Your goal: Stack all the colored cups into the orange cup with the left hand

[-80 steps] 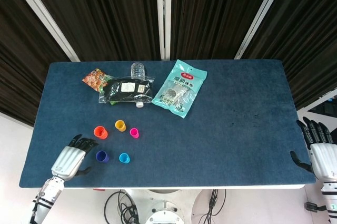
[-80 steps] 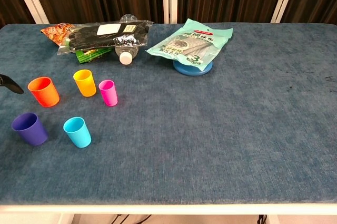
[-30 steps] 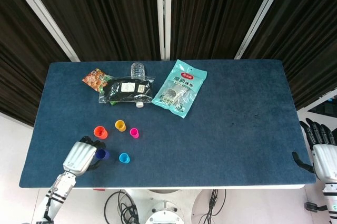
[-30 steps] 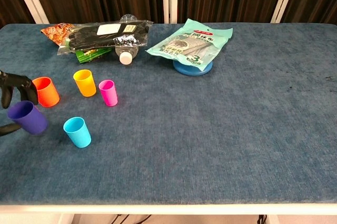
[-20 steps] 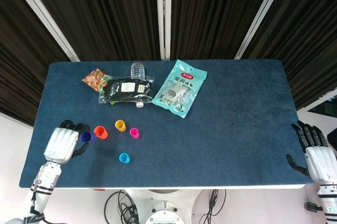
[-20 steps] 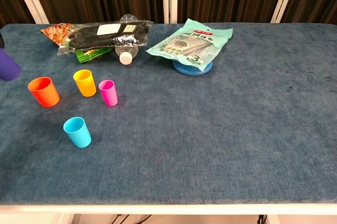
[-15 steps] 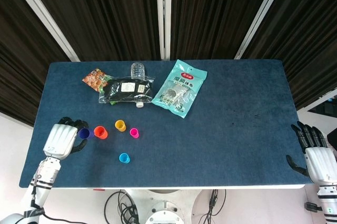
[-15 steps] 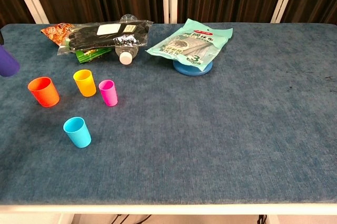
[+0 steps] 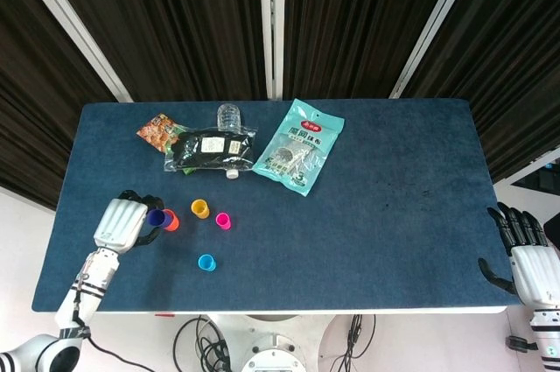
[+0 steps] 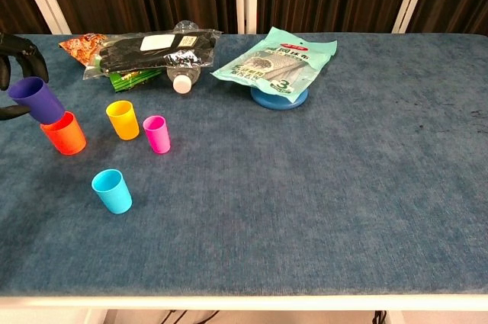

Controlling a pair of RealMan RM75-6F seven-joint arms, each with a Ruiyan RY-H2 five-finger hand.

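- The purple cup [image 10: 36, 100], tilted, is now right above the mouth of the orange cup [image 10: 65, 135]; before it was further left.
- The left hand [image 9: 124, 220] grasps the purple cup.
- Yellow cup [image 10: 123, 120], pink cup [image 10: 157, 134] and cyan cup [image 10: 112, 191] have not moved.
- The right hand [image 9: 530, 262] stays beside the table [image 9: 394, 214], fingers apart, holding nothing.

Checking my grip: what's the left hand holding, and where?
The left hand holds the purple cup by its side wall, tilted above the orange cup.
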